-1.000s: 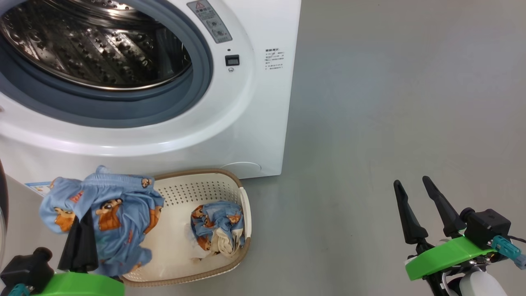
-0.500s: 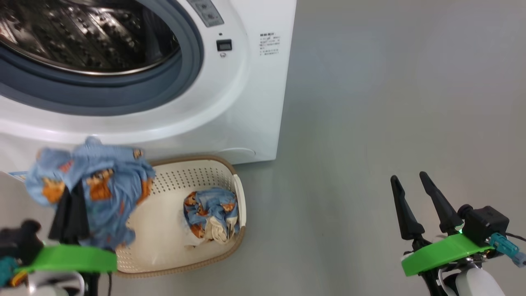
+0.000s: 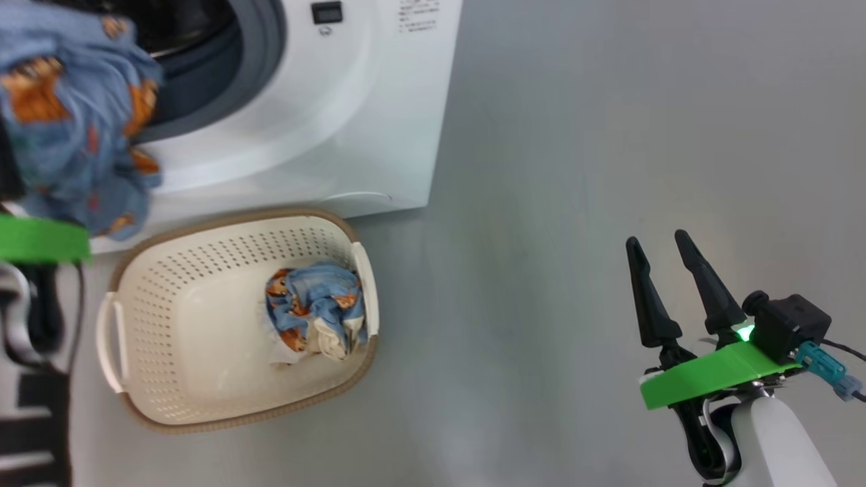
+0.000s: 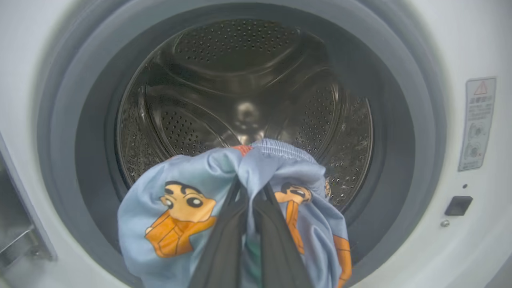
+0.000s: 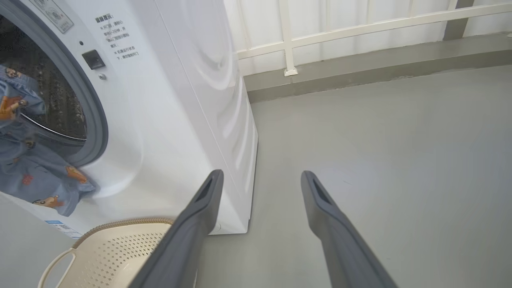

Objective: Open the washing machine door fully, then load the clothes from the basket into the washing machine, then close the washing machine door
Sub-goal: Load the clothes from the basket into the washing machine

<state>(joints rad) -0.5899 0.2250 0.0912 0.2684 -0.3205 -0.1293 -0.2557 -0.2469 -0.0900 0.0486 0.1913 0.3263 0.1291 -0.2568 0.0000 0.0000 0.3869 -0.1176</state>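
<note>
Head view first: we've got the left arm's green wrist bracket [image 3: 40,240] raised at the far left edge, level with the mouth of the big white front-loading washing machine [image 3: 352,128]. A light blue cloth with orange-brown cartoon figures [image 3: 74,115] drapes over it, blurred and cut off by the frame, so the grip is buried there. The long dark right fingers [image 3: 648,297] stand apart and empty over the grey floor [image 3: 575,169]. The small cream perforated basket with a brown rim [image 3: 237,218] sits just in front of the machine, with a blue-and-cream bundle of clothes [image 3: 314,318] at its right end.

Left wrist view: the left fingers [image 4: 224,240] are pinched together on the blue cloth, right at the grey rubber gasket [image 4: 404,120], with the steel drum [image 4: 248,92] behind. The cloth hides their tips.

Right wrist view: fingers spread wide, pointing past the machine's side. One finger covers part of the basket corner.
</note>
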